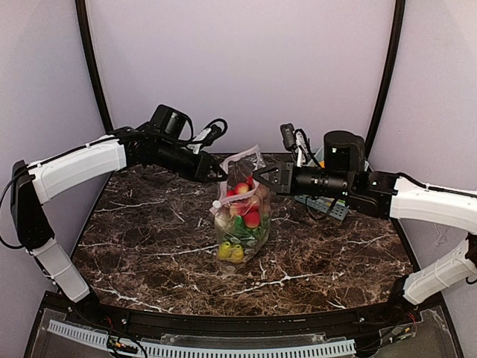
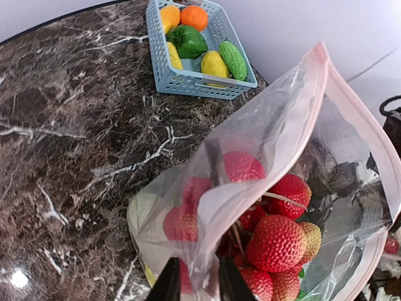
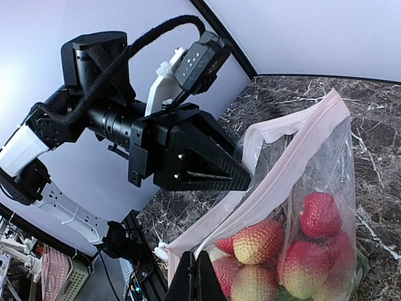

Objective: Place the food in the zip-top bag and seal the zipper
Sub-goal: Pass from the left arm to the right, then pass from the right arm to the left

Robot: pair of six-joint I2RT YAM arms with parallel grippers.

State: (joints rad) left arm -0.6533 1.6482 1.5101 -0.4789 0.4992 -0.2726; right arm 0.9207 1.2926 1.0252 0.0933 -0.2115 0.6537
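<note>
Left claw (image 2: 199, 283) straddles the zip-top bag (image 2: 341, 188) rim, fingers nearly together; grip unclear. Right claw (image 3: 195, 276), pressed together, pinches the zipper (image 3: 299, 143). Overhead, food (image 1: 250, 216) fills the upright bag mid-counter (image 1: 149, 239). Sealing likely needs an even slide along the strip.

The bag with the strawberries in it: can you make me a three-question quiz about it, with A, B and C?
1. Where is the bag? A on a chair; B on the table, between the left pincer and the right pincer; C hanging on the wall.
2. What colour is its zipper strip? A black; B green; C pink.
3. How is its mouth? A gaping open; B zipped flat; C tied with string.
Answers: 1 B, it stands mid-table in the top view. 2 C, the strip looks pale pink. 3 A, the left wrist view looks straight in at the berries.
</note>
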